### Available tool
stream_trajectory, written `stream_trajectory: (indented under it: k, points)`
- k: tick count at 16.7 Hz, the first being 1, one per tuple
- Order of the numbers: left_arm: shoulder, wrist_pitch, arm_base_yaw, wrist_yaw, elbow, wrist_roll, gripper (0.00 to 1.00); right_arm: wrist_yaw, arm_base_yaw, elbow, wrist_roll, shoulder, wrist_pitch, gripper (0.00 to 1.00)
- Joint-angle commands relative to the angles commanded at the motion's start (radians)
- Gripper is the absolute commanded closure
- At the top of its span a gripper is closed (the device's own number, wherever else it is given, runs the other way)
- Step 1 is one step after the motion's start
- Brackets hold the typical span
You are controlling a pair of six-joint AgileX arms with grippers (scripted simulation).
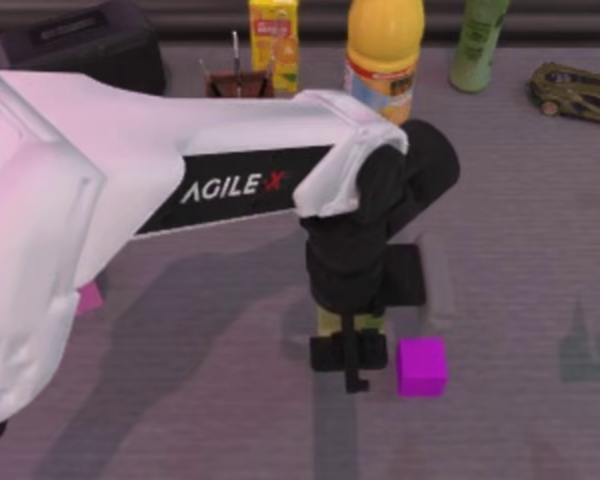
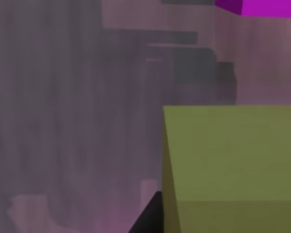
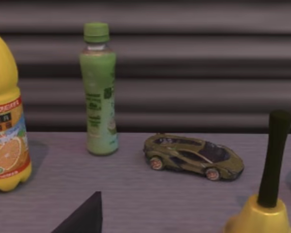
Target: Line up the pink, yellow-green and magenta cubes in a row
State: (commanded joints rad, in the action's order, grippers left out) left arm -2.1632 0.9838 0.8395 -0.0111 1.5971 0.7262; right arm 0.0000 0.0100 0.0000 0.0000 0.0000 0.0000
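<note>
My left arm reaches across the table from the left, and its gripper [image 1: 350, 355] hangs over the middle front. It is shut on the yellow-green cube [image 1: 329, 322], which shows as olive slivers under the wrist. That cube [image 2: 233, 165] fills much of the left wrist view, with one dark finger [image 2: 148, 218] tight against its side. The small magenta cube [image 1: 422, 366] rests on the table just right of the gripper, a narrow gap away, and it also shows in the left wrist view [image 2: 266, 7]. Only a corner of the pink cube [image 1: 88, 298] peeks out from under the arm at the left. My right gripper [image 3: 94, 216] is parked outside the top view.
Along the back edge stand a dark box [image 1: 80, 45], a brown cup [image 1: 238, 82], a juice carton [image 1: 274, 42], an orange juice bottle [image 1: 384, 55] and a green bottle [image 1: 477, 45]. An olive toy car [image 1: 575, 92] sits at the back right. A brass bell [image 3: 259, 213] stands near the right gripper.
</note>
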Motion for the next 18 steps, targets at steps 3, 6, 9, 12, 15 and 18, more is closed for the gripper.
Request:
stream_trajectory:
  k: [3, 6, 9, 12, 15, 18]
  points:
    - [-0.032, -0.074, 0.006, 0.0, -0.046, 0.001, 1.0, 0.0, 0.0, 0.0, 0.0, 0.0, 0.0, 0.0]
    - [-0.034, -0.077, 0.007, 0.0, -0.048, 0.001, 1.0, 0.0, 0.0, 0.0, 0.0, 0.0, 0.0, 0.0]
    - [-0.034, -0.077, 0.007, 0.0, -0.048, 0.001, 0.85, 0.0, 0.0, 0.0, 0.0, 0.0, 0.0, 0.0]
    - [-0.034, -0.077, 0.007, 0.0, -0.048, 0.001, 0.62, 0.0, 0.0, 0.0, 0.0, 0.0, 0.0, 0.0]
    - [-0.034, -0.077, 0.007, 0.0, -0.048, 0.001, 0.4, 0.0, 0.0, 0.0, 0.0, 0.0, 0.0, 0.0]
    - [-0.034, -0.077, 0.007, 0.0, -0.048, 0.001, 0.17, 0.0, 0.0, 0.0, 0.0, 0.0, 0.0, 0.0]
